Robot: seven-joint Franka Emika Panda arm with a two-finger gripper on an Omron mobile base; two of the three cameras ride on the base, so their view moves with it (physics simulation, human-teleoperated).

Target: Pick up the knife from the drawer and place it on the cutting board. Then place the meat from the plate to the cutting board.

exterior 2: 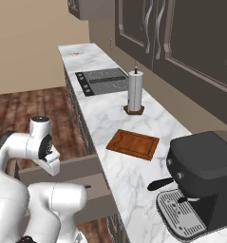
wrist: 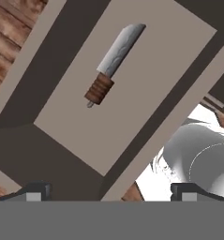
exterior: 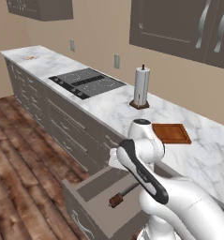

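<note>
Hand (wrist: 108,191) up close, fingers spread wide and gripping nothing, hanging above the open drawer (wrist: 132,108). Below it the knife (wrist: 112,65) lies flat on the drawer floor, alone, clear of the walls. In the hand view its long axis runs diagonally: blade toward the upper right, brown handle toward the lower left. Nothing is done yet, I'd say: the knife is unlifted, and the board (exterior 2: 133,144) sits bare on the tabletop (exterior 2: 110,118). Both placements remain.
</note>
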